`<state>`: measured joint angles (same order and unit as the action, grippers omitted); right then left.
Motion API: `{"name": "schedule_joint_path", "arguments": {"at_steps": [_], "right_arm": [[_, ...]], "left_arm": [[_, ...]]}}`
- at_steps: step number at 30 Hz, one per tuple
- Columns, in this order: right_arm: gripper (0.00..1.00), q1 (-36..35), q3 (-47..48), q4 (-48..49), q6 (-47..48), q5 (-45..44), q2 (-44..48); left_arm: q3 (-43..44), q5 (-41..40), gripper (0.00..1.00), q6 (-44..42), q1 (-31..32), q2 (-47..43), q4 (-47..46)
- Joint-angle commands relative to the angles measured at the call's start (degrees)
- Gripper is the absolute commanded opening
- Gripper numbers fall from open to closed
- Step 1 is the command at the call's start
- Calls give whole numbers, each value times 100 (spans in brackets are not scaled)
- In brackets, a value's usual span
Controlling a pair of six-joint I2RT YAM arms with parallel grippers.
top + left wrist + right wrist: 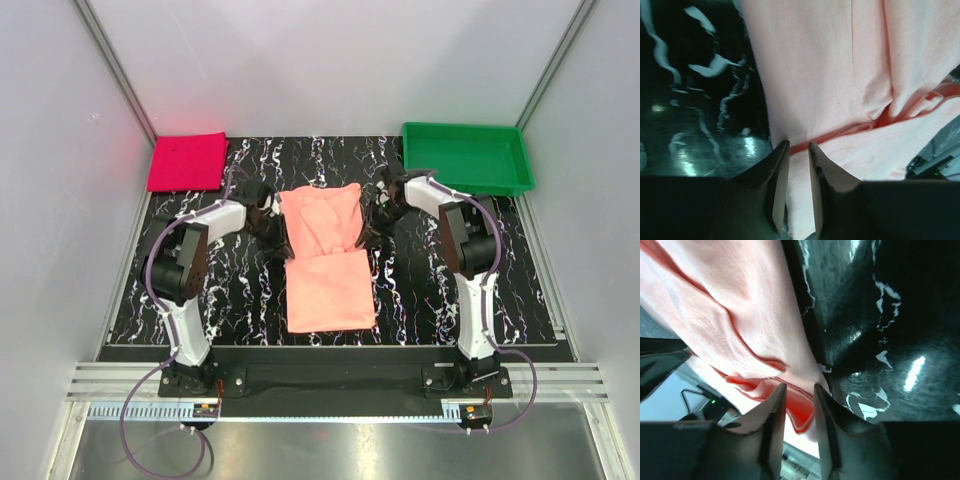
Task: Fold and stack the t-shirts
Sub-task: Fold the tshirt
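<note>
The salmon-pink t-shirt (328, 262) lies in the middle of the mat, its far half rumpled and doubled, its near half flat. My left gripper (268, 218) is at the shirt's left edge. In the left wrist view its jaws (798, 150) stand a little apart, open, with pink cloth (840, 75) showing in the narrow gap. My right gripper (379, 214) is at the shirt's right edge. In the right wrist view it (799, 388) is open too, straddling a loose hem fold (801, 412). The magenta-red t-shirt (187, 161) lies folded at the back left.
A green plastic tray (466, 157) stands at the back right, just behind my right arm. The black marbled mat (240, 290) covers the table. Grey walls close in both sides and the back.
</note>
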<state>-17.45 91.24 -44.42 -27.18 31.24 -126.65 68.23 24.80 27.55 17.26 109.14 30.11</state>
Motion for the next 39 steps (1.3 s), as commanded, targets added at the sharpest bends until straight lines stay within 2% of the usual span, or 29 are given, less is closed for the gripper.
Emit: {"name": "schedule_joint_path", "arguments": {"at_steps": [1,2,3,5,7,10,11,14,15,19,22,29,35,39], "right_arm": [[37,-21,569,-565,204,-661,35],[45,-13,605,-680,326,-820,113],[49,-4,605,-803,406,-978,314],[58,23,439,-1068,607,-1427,709],[62,40,55,-1199,705,-1699,1018],[65,31,-849,-1104,688,-1483,1730],[66,23,-1097,-1051,653,-1376,1905],[69,-56,-2012,-867,460,-1139,2617],[70,-109,-2223,-840,416,-1069,2958],[73,-635,-3295,-322,-162,-463,3559],[73,-812,-4014,300,-628,-225,3893],[72,-821,-4817,918,-947,-242,4262],[71,-830,-5063,1181,-973,-259,4157],[71,-830,-5248,1567,-1096,-172,4008]], "left_arm": [[375,-703,36,-583,-100,-366,478],[393,-756,43,-628,-100,-524,635],[393,-827,53,-663,-100,-874,724],[271,-976,60,-663,-91,-1262,952],[60,-977,67,-550,-91,-1928,1041],[-764,-680,68,-173,-73,-2607,1103],[-1315,-574,68,-32,-56,-3096,1007],[-2162,-344,66,504,163,-3880,734],[-2643,-300,66,662,373,-4048,655],[-3665,-89,65,1908,971,-4620,-100],[-4053,-273,65,2490,1394,-4841,-566],[-4309,-862,64,3221,1948,-4692,-585],[-4555,-1065,57,3555,1957,-4385,-848],[-4537,-1135,56,3582,1957,-4129,-883]]}}
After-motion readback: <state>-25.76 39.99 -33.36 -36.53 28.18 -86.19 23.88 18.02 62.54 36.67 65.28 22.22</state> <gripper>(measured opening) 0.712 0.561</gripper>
